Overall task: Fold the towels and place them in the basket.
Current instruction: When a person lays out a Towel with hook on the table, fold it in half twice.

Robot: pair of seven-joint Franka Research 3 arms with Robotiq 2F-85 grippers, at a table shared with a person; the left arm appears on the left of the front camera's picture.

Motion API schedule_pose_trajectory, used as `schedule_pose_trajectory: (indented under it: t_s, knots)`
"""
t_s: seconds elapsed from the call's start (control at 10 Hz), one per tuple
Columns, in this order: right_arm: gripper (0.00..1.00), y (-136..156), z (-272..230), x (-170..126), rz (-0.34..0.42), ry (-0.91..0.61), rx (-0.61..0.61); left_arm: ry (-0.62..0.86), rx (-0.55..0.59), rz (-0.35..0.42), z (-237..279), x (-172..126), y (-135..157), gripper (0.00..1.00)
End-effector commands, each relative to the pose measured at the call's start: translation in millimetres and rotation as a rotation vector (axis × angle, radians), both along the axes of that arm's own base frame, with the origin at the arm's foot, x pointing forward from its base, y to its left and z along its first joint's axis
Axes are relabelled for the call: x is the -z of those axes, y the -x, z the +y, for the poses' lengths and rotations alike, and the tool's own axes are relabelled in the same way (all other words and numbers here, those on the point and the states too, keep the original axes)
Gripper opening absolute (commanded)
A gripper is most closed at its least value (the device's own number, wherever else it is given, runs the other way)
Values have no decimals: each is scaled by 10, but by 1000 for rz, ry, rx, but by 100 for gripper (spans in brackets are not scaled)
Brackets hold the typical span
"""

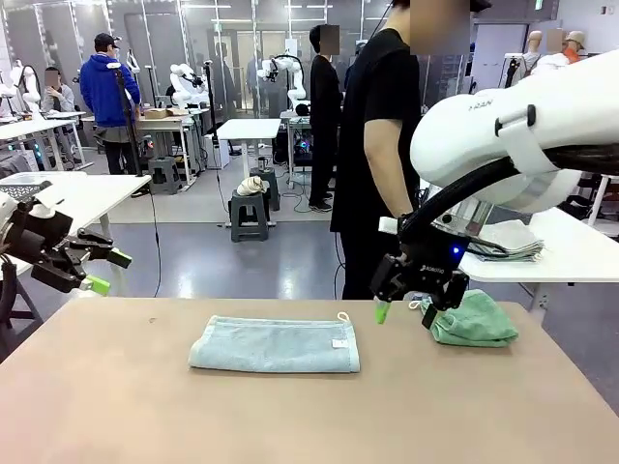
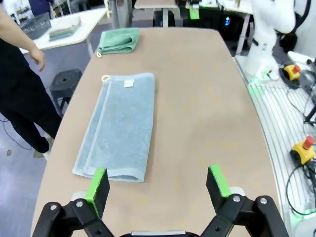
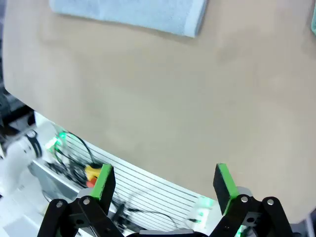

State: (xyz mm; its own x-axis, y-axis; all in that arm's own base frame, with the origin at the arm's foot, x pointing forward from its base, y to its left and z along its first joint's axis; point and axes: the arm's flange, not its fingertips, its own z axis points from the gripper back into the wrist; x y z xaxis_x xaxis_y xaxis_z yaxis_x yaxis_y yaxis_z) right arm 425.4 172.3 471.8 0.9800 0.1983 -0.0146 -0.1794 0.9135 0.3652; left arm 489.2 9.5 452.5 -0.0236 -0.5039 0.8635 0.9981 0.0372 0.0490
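Inventory, table and surroundings, seen from the floor:

1. Table (image 1: 290,416): tan top, person at the far side.
2. Blue towel (image 1: 276,345): pale blue-grey, folded into a long flat rectangle, lying at the middle of the table. A small white tag (image 2: 129,83) sits near one short end, with a white loop (image 2: 105,78) at the corner beside it. Neither gripper touches the towel.
3. Green towel (image 1: 474,321): mint, bunched into a loose folded heap at the table's far right edge, well apart from the blue towel.
4. Left gripper (image 1: 107,272): off the table's left end, raised above the tabletop, jaws spread wide and holding nothing. In the left wrist view, the gripper (image 2: 158,182) looks down the length of the table, with the near short end of the blue towel (image 2: 118,123) just past one pad and the green towel (image 2: 118,40) far beyond.
5. Right gripper (image 1: 404,312): raised over the table at the far right, fingertips pointing down, jaws apart and empty. One finger lines up with the green towel's left edge in the front view, but is above it and not touching. In the right wrist view, the gripper (image 3: 163,182) has bare table (image 3: 173,98) ahead of it and the blue towel (image 3: 133,12) at the top.
6. Basket (image 2: 37,24): dark grey mesh, on a white side table (image 1: 571,253) to the right, next to a stack (image 1: 505,240) of folded towels. It is small in view, so its contents cannot be told.
7. Person (image 1: 382,145): in black, standing at the far right, one hand (image 2: 37,58) hanging open near the side table.
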Motion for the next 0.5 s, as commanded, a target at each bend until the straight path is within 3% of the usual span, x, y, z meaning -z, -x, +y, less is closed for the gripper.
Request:
schedule_pose_trajectory:
  t_s: [0.0, 0.2, 0.3, 0.4]
  knots:
    - [100, 174, 134, 157, -47, -59, 105, 88, 13, 10, 56, 6, -57, 100]
    - [100, 211, 122, 223, -62, -130, 187, 118, 17, 27, 93, 63, -81, 100]
    - [100, 204, 115, 244, -124, -162, 202, 123, 13, 33, 111, 72, -92, 100]
    - [100, 146, 80, 176, -34, -98, 126, 130, 13, 37, 123, 78, -95, 100]
